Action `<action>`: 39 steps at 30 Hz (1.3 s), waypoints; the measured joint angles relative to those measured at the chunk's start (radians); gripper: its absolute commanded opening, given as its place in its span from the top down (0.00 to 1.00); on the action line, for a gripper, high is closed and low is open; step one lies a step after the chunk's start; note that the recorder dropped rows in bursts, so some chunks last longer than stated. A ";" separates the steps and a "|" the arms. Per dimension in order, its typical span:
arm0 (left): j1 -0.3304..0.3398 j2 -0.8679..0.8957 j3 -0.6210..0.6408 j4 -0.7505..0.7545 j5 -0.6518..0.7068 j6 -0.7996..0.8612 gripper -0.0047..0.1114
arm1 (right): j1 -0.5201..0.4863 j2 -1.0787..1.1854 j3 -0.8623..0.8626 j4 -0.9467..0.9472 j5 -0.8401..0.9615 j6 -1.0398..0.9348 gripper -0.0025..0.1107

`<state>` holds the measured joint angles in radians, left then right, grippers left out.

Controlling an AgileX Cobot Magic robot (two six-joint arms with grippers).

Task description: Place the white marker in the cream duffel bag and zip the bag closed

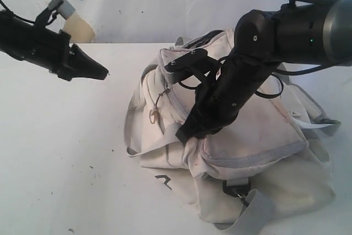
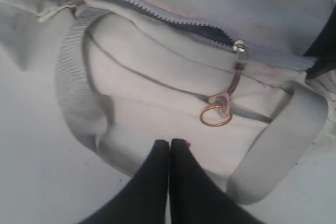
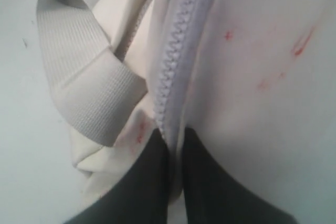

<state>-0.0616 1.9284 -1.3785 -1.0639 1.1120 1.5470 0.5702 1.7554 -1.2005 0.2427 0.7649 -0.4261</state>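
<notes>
**Bag not zipped shut yet, and no marker to be seen**

The cream duffel bag [image 1: 258, 147] lies in a soft heap on the white worktop [image 1: 66, 163]. The white marker does not show in any view. It may be inside the bag, but I cannot tell. The top zip [image 2: 173, 19] looks partly open. In the left wrist view there is a dark gap beside the metal slider [image 2: 239, 46]. So I think the zipping is the job that is left.

The right claw [image 3: 173, 137] is down on the bag. It is pinching a fold of the cloth along a line of zip teeth [image 3: 176, 51]. The left claw [image 2: 169, 144] is squeezed tight with nothing in it. It hangs in the air over the worktop, apart from the bag, and points at it.

The bag is floppy cream-white cloth with small red marks [image 3: 299, 48]. It wrinkles and sags, so it will likely bunch up when something pulls on it. The zip teeth are little grey bumps in a row. A thin reddish pull hangs from the slider and ends in a shiny gold ring [image 2: 214, 116]. The straps [image 3: 79, 77] are flat, grey and ribbed, a bit like a seat belt. Both claws are black, smooth and pointed.
</notes>
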 measured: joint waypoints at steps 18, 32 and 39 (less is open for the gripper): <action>-0.160 0.116 0.006 -0.061 -0.023 0.026 0.55 | 0.000 0.000 0.000 0.066 0.002 0.000 0.98; -0.200 0.161 0.006 -0.228 -0.042 0.140 0.55 | 0.000 0.000 0.000 0.068 0.003 0.000 0.98; -0.200 0.182 0.006 -0.269 -0.065 0.179 0.55 | 0.000 0.000 0.000 0.068 0.003 0.000 0.98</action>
<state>-0.2614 2.1101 -1.3722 -1.3330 1.0468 1.7265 0.5702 1.7554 -1.2005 0.3110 0.7684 -0.4261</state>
